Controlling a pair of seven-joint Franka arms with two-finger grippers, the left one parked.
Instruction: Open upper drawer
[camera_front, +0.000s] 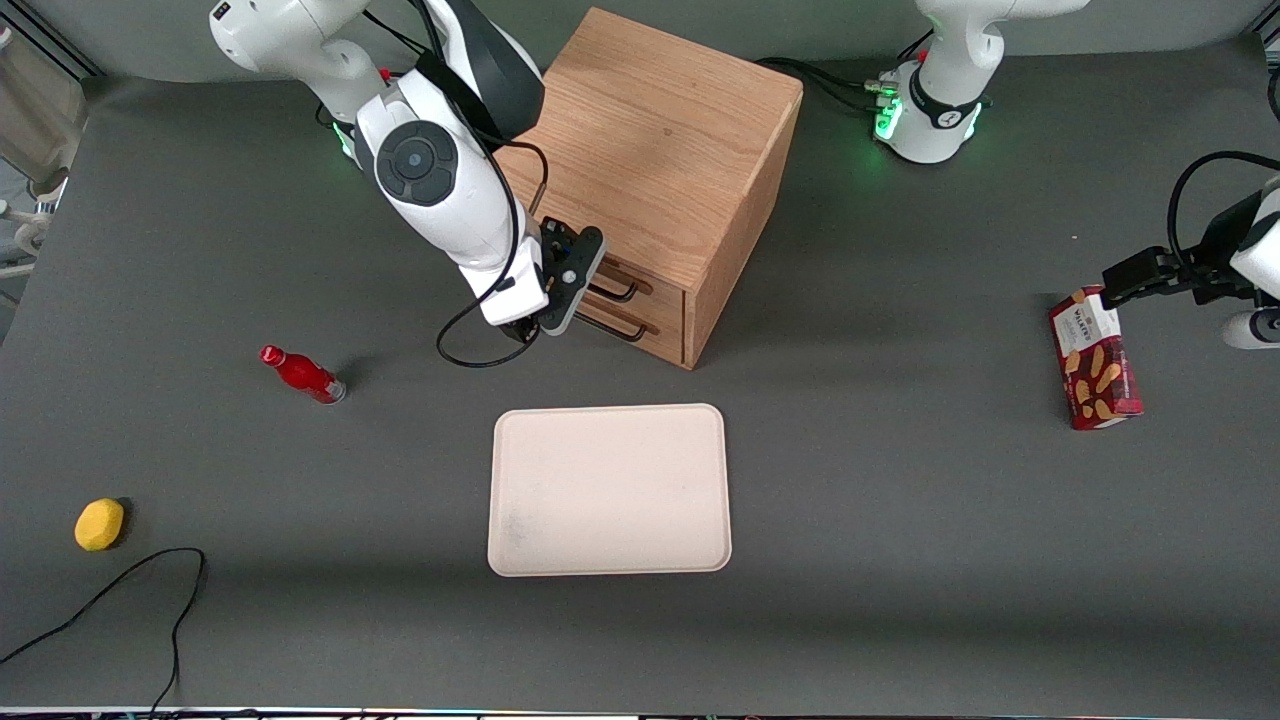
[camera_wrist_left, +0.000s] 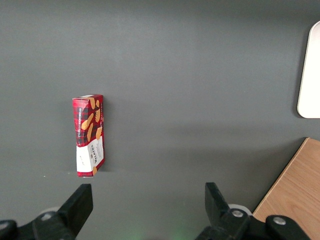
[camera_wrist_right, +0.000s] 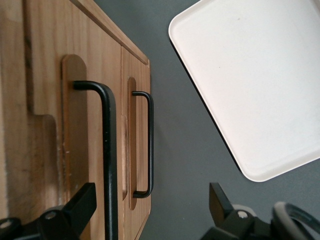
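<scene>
The light oak cabinet (camera_front: 660, 140) stands at the middle of the table with both drawers pushed in. The upper drawer (camera_front: 660, 293) carries a thin black handle (camera_front: 617, 285), and the lower drawer's matching handle (camera_front: 618, 327) sits just below it. My gripper (camera_front: 588, 283) is right in front of the drawer fronts, well above the upper handle, and open. In the right wrist view the upper drawer's handle (camera_wrist_right: 109, 150) runs between the fingers of the gripper (camera_wrist_right: 150, 200), close to one finger (camera_wrist_right: 80, 207). The lower handle (camera_wrist_right: 149, 145) lies closer to the table.
A cream tray (camera_front: 610, 490) lies nearer the front camera than the cabinet and shows in the wrist view as the tray (camera_wrist_right: 260, 80). A red bottle (camera_front: 303, 374) and a yellow object (camera_front: 99, 524) lie toward the working arm's end. A red biscuit box (camera_front: 1095, 358) lies toward the parked arm's end.
</scene>
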